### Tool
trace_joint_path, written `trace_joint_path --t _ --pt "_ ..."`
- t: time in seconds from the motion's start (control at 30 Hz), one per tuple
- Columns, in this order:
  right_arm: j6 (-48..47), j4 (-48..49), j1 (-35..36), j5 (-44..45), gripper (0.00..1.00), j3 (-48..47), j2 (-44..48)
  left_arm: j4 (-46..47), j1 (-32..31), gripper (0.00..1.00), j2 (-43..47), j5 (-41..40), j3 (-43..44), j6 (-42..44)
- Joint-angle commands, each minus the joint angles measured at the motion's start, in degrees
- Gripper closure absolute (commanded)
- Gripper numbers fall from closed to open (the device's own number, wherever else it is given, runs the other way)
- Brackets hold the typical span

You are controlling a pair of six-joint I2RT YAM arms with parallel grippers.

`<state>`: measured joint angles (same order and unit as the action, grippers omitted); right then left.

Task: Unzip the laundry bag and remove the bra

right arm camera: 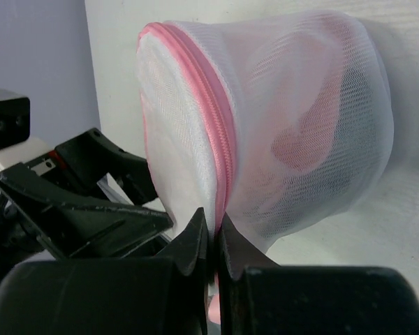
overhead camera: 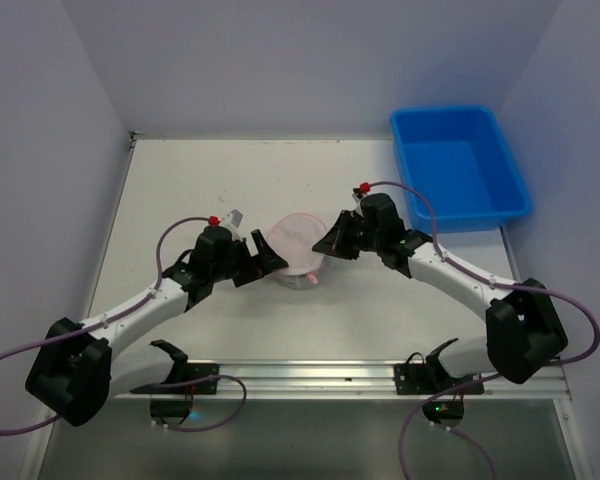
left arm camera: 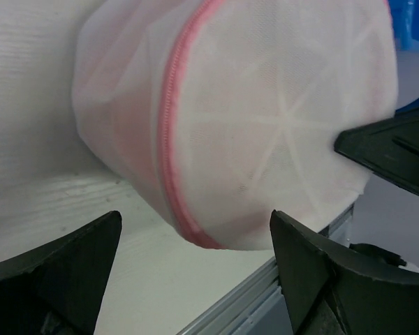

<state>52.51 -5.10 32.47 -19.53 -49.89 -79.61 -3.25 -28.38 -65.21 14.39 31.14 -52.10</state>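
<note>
The laundry bag (overhead camera: 298,243) is a round white mesh pouch with pink zipper trim (right arm camera: 211,118), tipped on its side at the table's middle. The zipper looks closed where it shows. The pale pink bra (right arm camera: 302,146) shows dimly through the mesh inside. My right gripper (overhead camera: 326,246) is shut on the pink zipper trim at the bag's right rim (right arm camera: 213,225). My left gripper (overhead camera: 266,262) is open just to the left of the bag; its two fingers stand apart below the bag (left arm camera: 195,225) without touching it. The bag fills the left wrist view (left arm camera: 265,118).
A blue plastic bin (overhead camera: 460,165) stands at the back right of the table. The metal rail at the table's near edge (overhead camera: 310,372) runs well clear of the bag. The right gripper's black finger (left arm camera: 391,150) shows at the right of the left wrist view.
</note>
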Motion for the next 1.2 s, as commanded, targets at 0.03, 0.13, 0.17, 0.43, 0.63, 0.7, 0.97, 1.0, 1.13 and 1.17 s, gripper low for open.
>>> trace_joint_path --t 0.03,0.13,0.17,0.43,0.63,0.7,0.97,1.0,1.13,1.17 --pt "7.07 4.48 0.93 4.23 1.0 2.34 3.85 12.29 -3.95 0.12 2.72 -1.56 -1.69 -11.26" --pt "9.18 4.75 1.28 5.11 1.0 3.83 4.82 13.44 -5.36 0.16 3.95 -4.28 -2.92 -13.99" --pt "9.88 6.32 1.46 5.29 1.0 4.27 4.99 14.83 -5.63 0.17 4.04 -5.07 -3.44 -15.13" --pt "13.23 8.27 2.51 5.9 1.0 5.94 5.7 18.01 -8.7 0.35 0.7 -6.48 -4.68 -17.07" --pt "9.46 5.81 2.51 7.66 0.95 6.03 6.31 16.7 -8.8 0.81 3.42 -7.1 -4.07 -17.07" --pt "4.55 2.32 2.51 10.2 0.74 4.81 6.66 14.85 -8.8 0.91 4.74 -7.62 -2.93 -17.33" --pt "-13.81 -4.3 5.4 20.66 0.39 4.97 18.34 12.04 -8.8 1.0 4.92 -8.33 -1.08 -21.55" --pt "-14.97 -4.56 6.54 22.67 0.39 5.24 20.88 11.77 -8.8 1.0 4.66 -8.33 -0.82 -21.82" --pt "-18.41 -5.27 16.02 27.69 0.43 5.5 24.41 11.33 -8.88 1.0 3.51 -8.68 0.59 -22.08" --pt "-18.24 -5.27 17.09 27.53 0.45 5.76 24.59 10.98 -8.8 1.0 3.25 -8.85 0.77 -22.08"
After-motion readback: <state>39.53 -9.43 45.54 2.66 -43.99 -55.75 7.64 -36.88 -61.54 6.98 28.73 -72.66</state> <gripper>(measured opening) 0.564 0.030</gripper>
